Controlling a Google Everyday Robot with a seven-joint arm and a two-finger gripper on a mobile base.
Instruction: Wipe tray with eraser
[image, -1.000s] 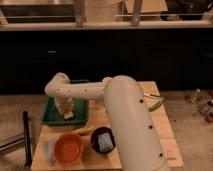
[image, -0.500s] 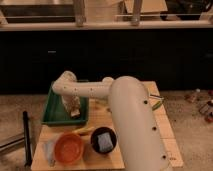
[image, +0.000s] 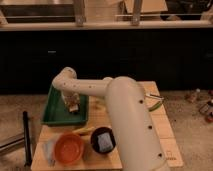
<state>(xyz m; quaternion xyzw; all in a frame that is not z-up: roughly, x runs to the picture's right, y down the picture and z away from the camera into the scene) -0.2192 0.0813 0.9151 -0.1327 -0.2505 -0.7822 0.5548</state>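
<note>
Thick cream-white tubular arm, rounded joints, small dark screw dots; gripper (image: 73, 105) over tray interior.

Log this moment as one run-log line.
phase: wiping | tool: down inside tray | eraser: at tool, on tray floor | nearby: orange bowl, black bowl

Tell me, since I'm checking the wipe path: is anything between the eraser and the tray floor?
Nothing visible. The gripper is down inside the green tray with the eraser at its tip; the orange bowl sits outside, nearer the camera.
</note>
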